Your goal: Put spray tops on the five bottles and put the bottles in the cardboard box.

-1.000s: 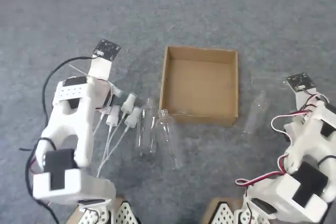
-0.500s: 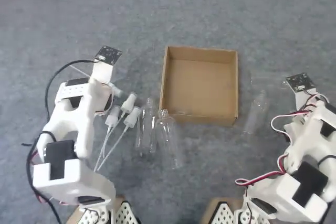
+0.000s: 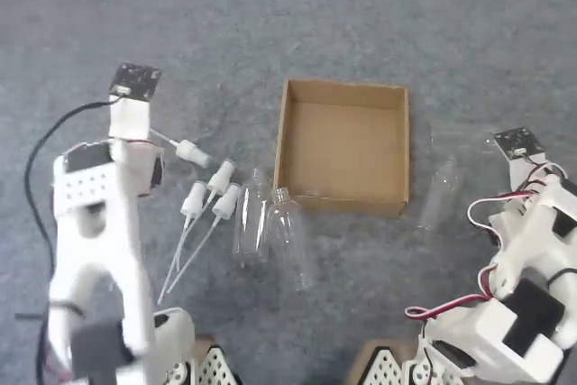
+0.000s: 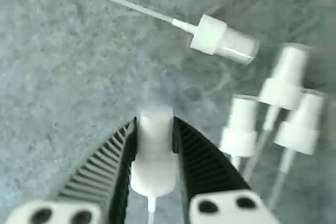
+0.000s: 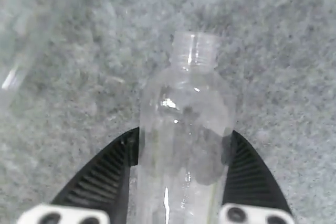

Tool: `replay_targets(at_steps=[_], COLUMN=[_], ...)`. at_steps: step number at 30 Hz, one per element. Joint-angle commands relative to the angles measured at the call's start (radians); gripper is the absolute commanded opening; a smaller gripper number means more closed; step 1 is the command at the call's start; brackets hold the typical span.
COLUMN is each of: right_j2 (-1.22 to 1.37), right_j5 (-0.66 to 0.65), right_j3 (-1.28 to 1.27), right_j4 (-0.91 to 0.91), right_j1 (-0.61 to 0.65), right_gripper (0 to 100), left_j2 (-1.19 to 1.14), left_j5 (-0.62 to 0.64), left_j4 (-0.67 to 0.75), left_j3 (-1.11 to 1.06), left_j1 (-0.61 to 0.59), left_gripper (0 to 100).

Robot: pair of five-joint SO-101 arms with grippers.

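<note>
One spray top point(image 4: 153, 161) is pinched between the fingers of the left gripper point(image 4: 153, 125), near four loose spray tops point(image 3: 222, 171) left of the cardboard box point(image 3: 343, 202); the right gripper point(image 5: 184, 135) is part open, with its fingers on both sides of a bottle point(image 5: 185, 103) over the carpet point(image 5: 289, 51).

Cardboard box point(image 3: 343, 202) open, upright; two clear capless bottles point(image 3: 290, 241) lying alongside; white spray tops point(image 3: 225, 200) beside them.

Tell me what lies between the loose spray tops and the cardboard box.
In the high view, two clear bottles lie side by side between the spray tops and the cardboard box.
</note>
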State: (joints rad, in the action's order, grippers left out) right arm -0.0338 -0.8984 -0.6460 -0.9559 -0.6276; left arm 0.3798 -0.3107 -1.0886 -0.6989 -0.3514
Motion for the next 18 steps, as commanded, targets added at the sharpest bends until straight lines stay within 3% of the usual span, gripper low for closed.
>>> replay_targets(at_steps=[1,9,18], right_j2=[-0.002,0.001,-0.002], right_j5=[-0.009,-0.008,-0.009], right_j3=[-0.011,-0.014,-0.014], right_j4=[-0.016,-0.012,-0.021], right_j1=[-0.008,-0.004,-0.079], right_gripper=[16.6,16.5,16.6], left_j2=[0.238,0.417,0.47], left_j5=[0.077,0.16,0.189], left_j4=[-0.049,-0.012,0.071], left_j3=[-0.047,-0.232,-0.351], left_j1=[0.077,0.158,0.201], left_gripper=[1,1,1])
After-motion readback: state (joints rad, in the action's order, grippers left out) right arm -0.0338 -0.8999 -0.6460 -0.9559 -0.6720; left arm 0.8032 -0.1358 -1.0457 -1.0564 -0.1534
